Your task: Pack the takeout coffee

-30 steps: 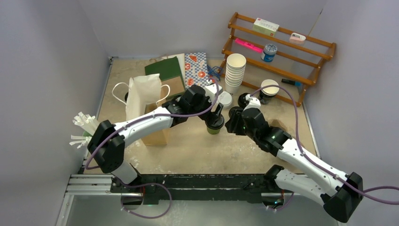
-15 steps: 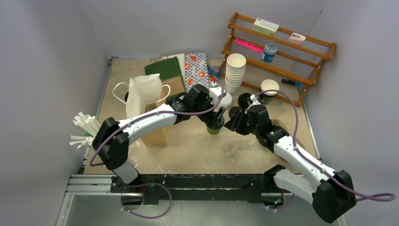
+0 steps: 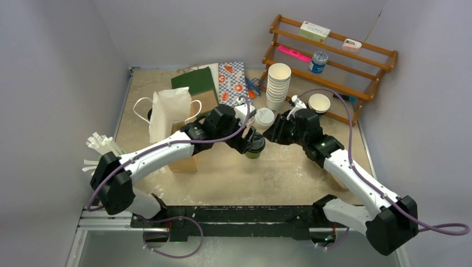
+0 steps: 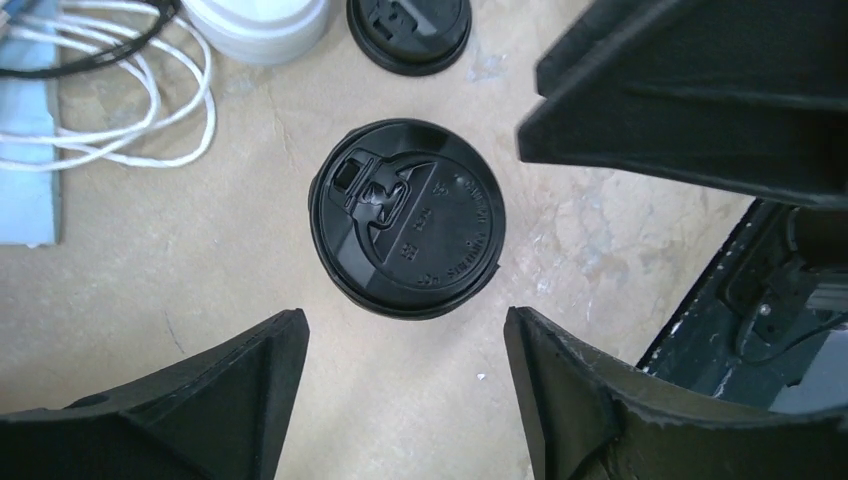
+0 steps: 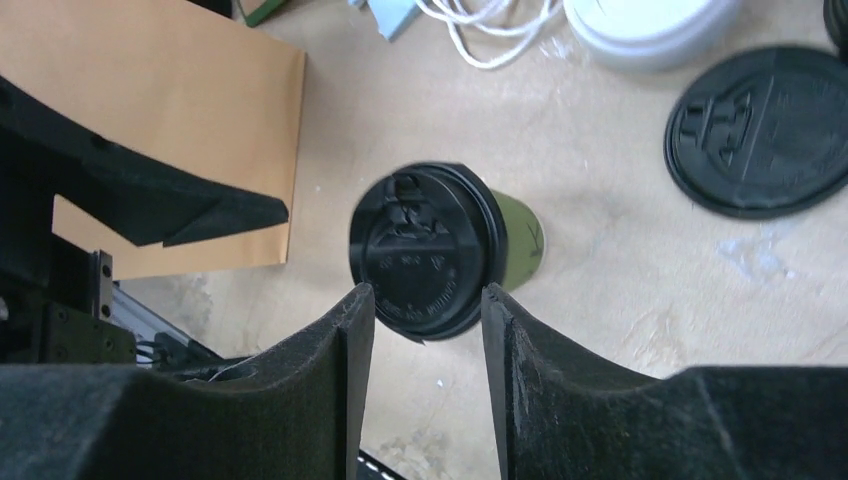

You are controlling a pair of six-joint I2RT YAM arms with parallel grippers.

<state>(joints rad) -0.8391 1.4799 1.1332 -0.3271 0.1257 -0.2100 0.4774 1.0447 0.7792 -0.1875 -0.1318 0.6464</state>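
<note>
We see the L tool (image 4: 405, 318) spread wide above the black-lid cup (image 4: 407, 218), which stands upright on the surface (image 3: 278, 172) near the centre of the top view. In the L wrist view the lid sits mid-frame. Both fingers (image 4: 200, 400) are down at the bottom corners, clear of it. So L is released, holding nothing.

The R tool (image 5: 425, 295) hangs by the same cup, jaws approx half apart. In the R wrist view the lid and a bit of green cup wall show just above the gap btw the tips. The lid looks wider than that gap, so we read R as not grasping, though we can't tell whether a tip brushes the rim.

The white-lid cup (image 3: 264, 117) stands just above the black-lid cup in the top view, untouched. In the R wrist view a loose black lid (image 5: 760, 130) lies flat at upper right and a brown paper bag (image 5: 170, 130) fills the upper left.
</note>
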